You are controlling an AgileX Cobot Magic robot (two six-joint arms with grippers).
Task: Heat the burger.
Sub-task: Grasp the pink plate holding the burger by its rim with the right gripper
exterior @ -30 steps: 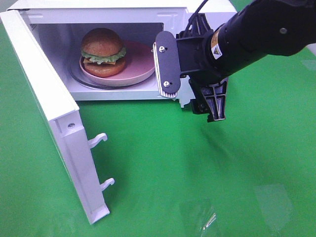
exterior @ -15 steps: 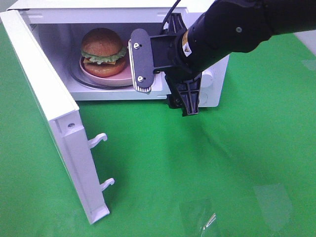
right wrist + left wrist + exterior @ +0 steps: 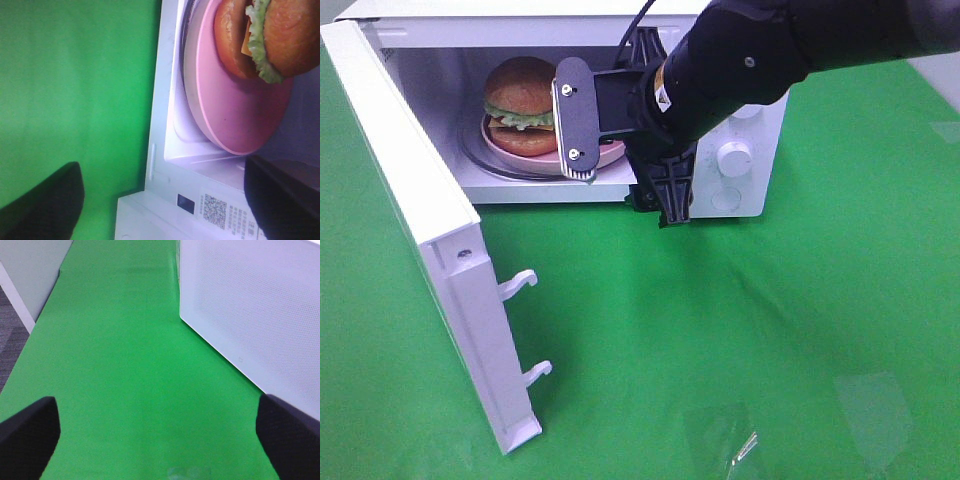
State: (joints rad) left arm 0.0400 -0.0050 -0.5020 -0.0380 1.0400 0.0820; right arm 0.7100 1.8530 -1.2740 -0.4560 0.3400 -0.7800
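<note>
The burger [image 3: 523,96] sits on a shallow pink bowl [image 3: 532,153] on the turntable inside the open white microwave [image 3: 745,120]. My right gripper [image 3: 620,160] hangs open at the front of the oven mouth, just right of the burger, with one flat finger pad [image 3: 575,120] covering part of the bowl. Nothing is between its fingers. In the right wrist view the burger [image 3: 267,35] and bowl [image 3: 235,110] lie ahead of the open right gripper [image 3: 162,200]. The left gripper [image 3: 160,440] is open over bare green cloth and does not show in the exterior view.
The microwave door [image 3: 420,210] stands swung out to the left, its latches pointing right; its outer face [image 3: 260,305] shows at the upper right of the left wrist view. Two knobs [image 3: 733,158] are on the oven's right panel. A clear plastic scrap [image 3: 745,445] lies at the front edge.
My right gripper has moved left across the microwave's front, from the control panel to the oven mouth beside the burger. Its jaws stay open. The burger has not moved.
</note>
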